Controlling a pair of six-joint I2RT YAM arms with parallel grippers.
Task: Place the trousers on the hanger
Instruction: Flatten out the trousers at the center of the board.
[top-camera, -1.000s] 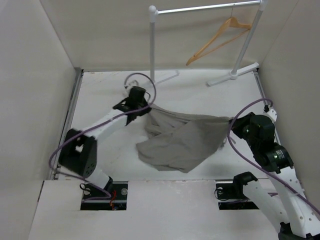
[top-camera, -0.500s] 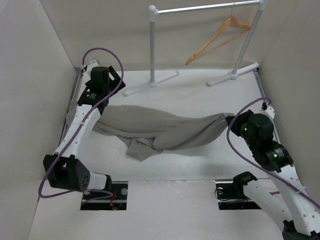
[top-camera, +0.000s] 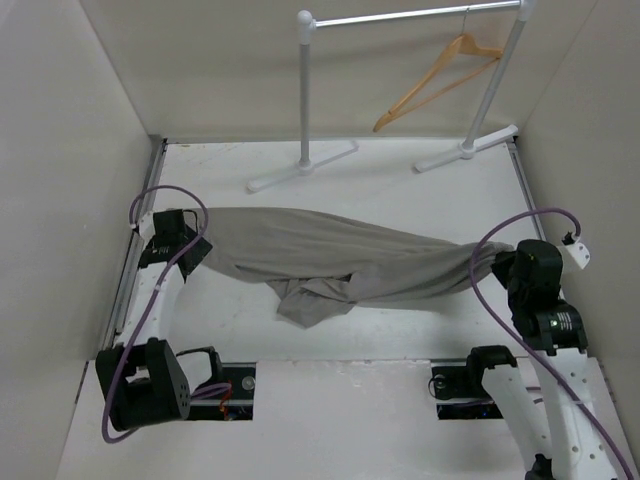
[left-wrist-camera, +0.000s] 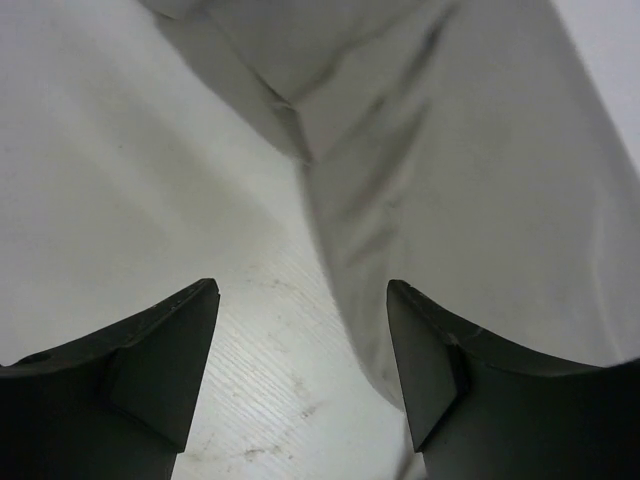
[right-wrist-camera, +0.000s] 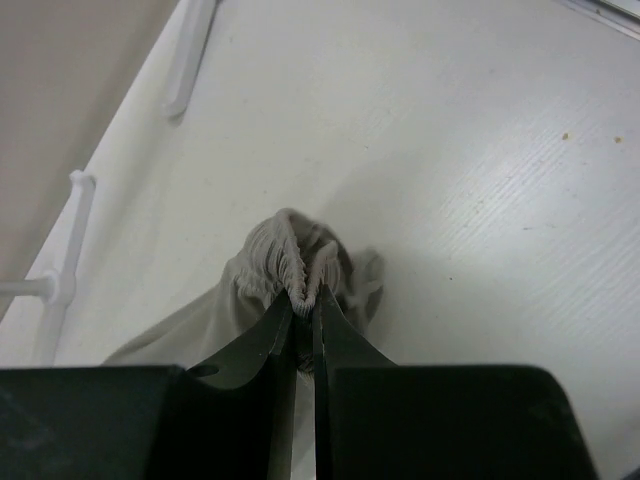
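From above, the trousers (top-camera: 330, 255) lie stretched across the table (top-camera: 400, 190), probably to straighten them for the hanger (top-camera: 435, 85), well apart at the back. Left wrist: the left pincer (left-wrist-camera: 302, 290) gapes wide, empty. Right wrist: the right pincer (right-wrist-camera: 305, 300) pinches the bunched trouser end, likely anchoring it.

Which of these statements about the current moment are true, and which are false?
1. The right gripper is shut on the trousers. True.
2. The left gripper clamps the trousers. False: its jaws stand open, with no cloth pinched between them.
3. The hanger lies on the table. False: it hangs by its hook from the rail.
4. The trousers stretch across the table from one arm to the other. True.
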